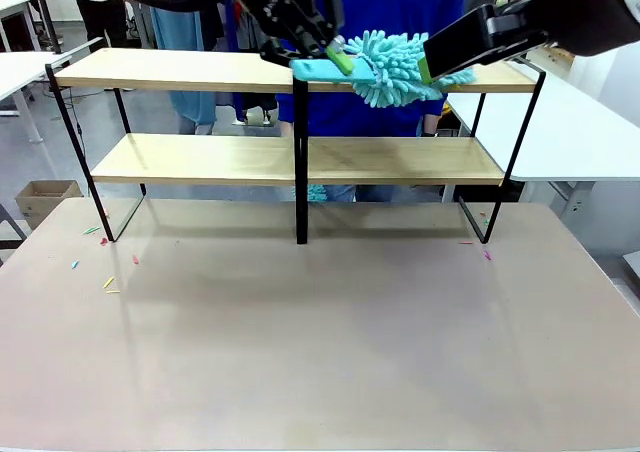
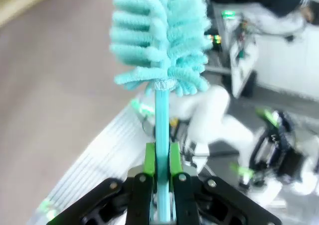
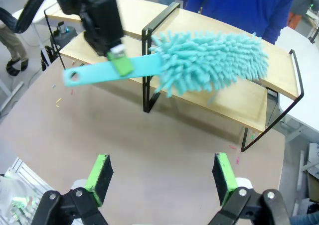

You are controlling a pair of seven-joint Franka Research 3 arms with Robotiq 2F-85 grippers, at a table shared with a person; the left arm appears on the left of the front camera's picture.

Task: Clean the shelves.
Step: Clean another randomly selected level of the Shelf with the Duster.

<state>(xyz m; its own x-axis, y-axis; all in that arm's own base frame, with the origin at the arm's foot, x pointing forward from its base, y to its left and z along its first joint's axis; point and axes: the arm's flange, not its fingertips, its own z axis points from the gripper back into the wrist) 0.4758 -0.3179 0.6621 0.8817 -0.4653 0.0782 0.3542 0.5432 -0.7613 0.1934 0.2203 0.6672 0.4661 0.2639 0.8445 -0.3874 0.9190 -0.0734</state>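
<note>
The right wrist view reveals the whole duster (image 3: 199,68): a flat teal handle with a hole at its end and a fluffy teal head, its long axis lying level along the shelves (image 3: 234,98), head toward their far end. The front view sets it at the top board of the shelves (image 1: 180,70), just right of the black centre post (image 1: 300,162), before a person in blue (image 1: 400,12). The left gripper (image 2: 162,160) has its fingers clamped on the handle. The right gripper (image 3: 162,177) hangs above the surface (image 1: 320,342), fingers spread wide apart and holding nothing. Small coloured scraps (image 1: 105,282) dot the surface.
</note>
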